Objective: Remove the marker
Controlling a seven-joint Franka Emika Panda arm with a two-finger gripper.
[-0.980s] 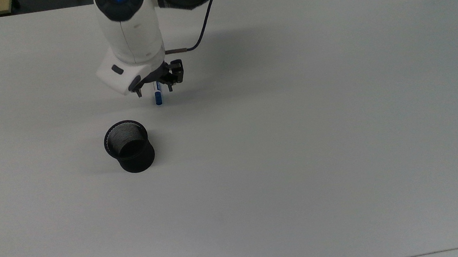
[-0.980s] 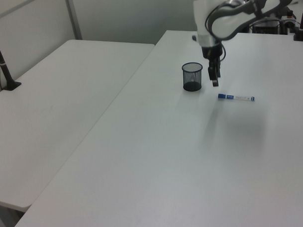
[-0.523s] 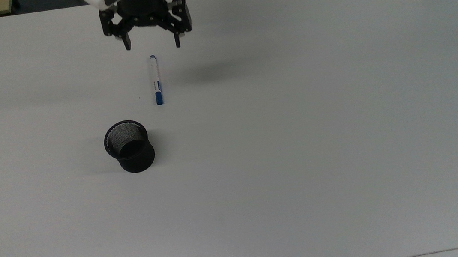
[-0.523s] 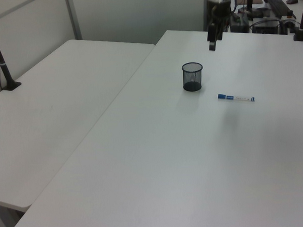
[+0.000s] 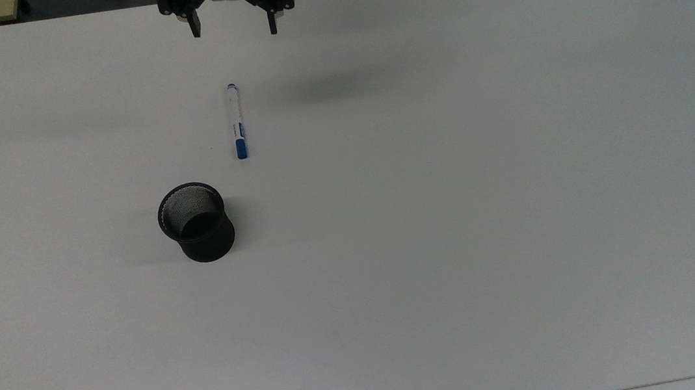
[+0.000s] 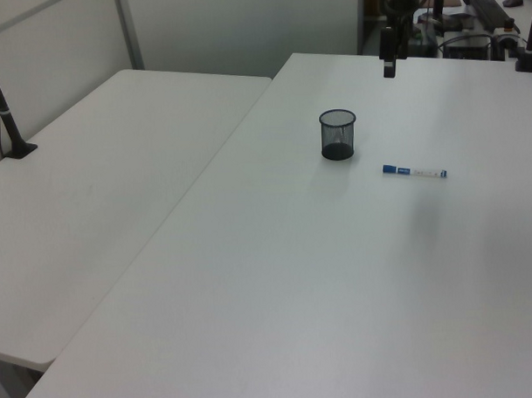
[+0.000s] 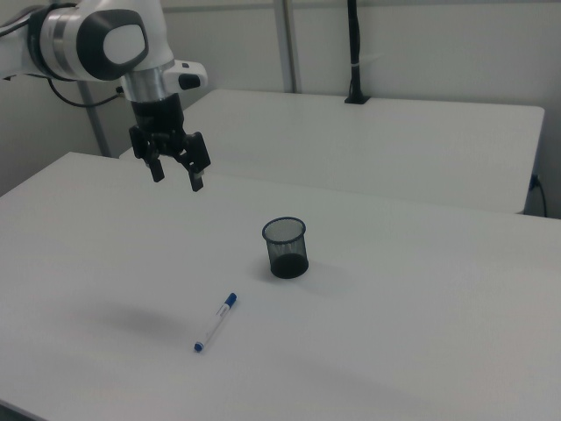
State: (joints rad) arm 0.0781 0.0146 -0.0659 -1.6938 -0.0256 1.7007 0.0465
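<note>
Already looks mostly done. Slim white-barrelled marker w/ blue cap (image 5: 237, 121) lies flat on the bare white tabletop (image 5: 486, 205), outside the black mesh cylindrical pen cup (image 5: 195, 222). Marker near the cup but apart from it, no contact. Top view: marker runs lengthwise up-down, blue cap end toward the cup, small blue end away from it. Right view: marker (image 7: 216, 323) sits to the right view's lower left of the cup (image 7: 286, 248), at a slant. Left view: marker (image 6: 414, 171) off to the left view's right of the cup (image 6: 338, 134).

Cup upright, mouth open; interior reads as empty, dark mesh and floor only, as far as top view lets me see.

Black two-finger gripper (image 5: 233, 30) of the white arm is well apart from the marker, up off the table, at the far edge in top view. Fingers spread wide, nothing between them. Right view confirms: gripper (image 7: 178, 174) hangs high above the surface, empty, jaws apart.

Judgement: if "remove" = marker out of cup, that part is done. Marker down, released, at rest. Nothing obvious left bar the arm parking clear. No roll risk evident; table looks level.

Other: second white table (image 6: 116, 169) alongside; black post (image 7: 354, 53) clamped at its back edge.
</note>
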